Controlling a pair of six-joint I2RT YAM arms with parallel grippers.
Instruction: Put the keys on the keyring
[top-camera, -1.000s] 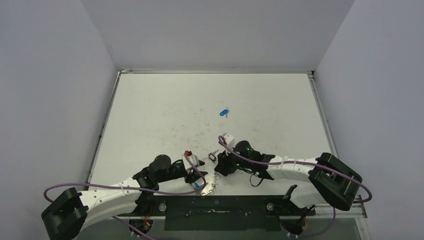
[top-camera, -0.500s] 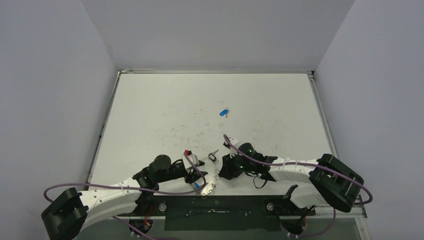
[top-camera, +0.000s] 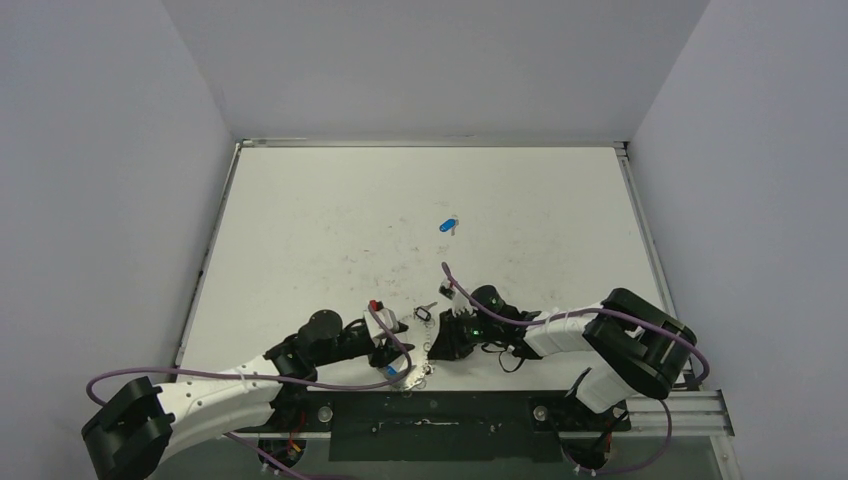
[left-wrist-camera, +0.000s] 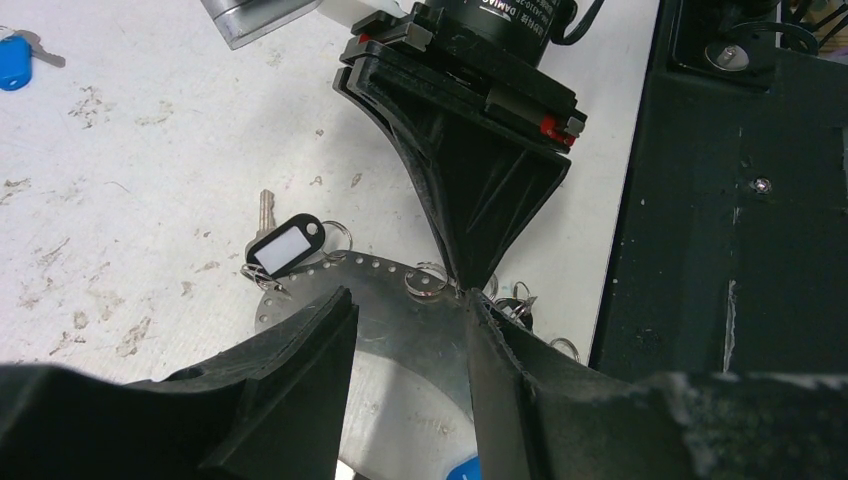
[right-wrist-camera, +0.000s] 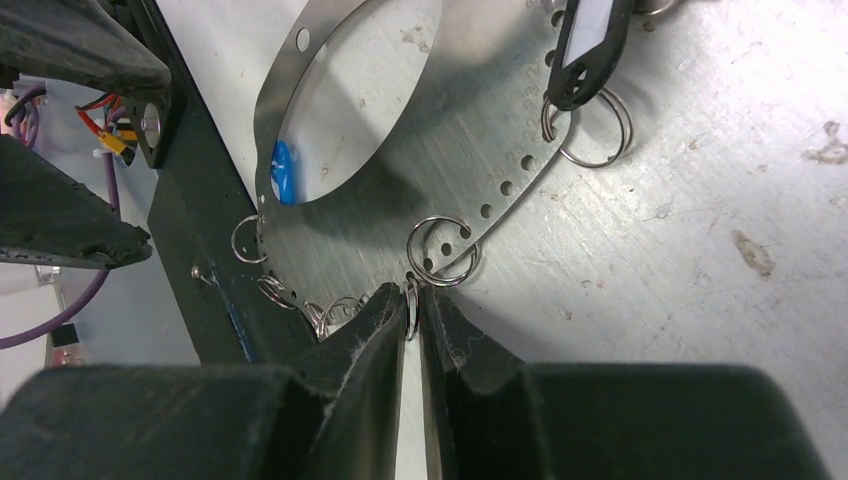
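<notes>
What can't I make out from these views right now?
- Top view: keyring too small to count its loops.
- Left wrist: part of the keyring; left claw's fingers cover it.
- Left wrist: blue piece cut off by bottom edge.
- Right wrist: loop pinched in right claw, mostly hidden by its fingers.

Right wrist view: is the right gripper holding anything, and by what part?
Yes: the right gripper pinches one small silver loop on the rim of the large silver oval metal keyring, edge-on between its fingertips.
</notes>
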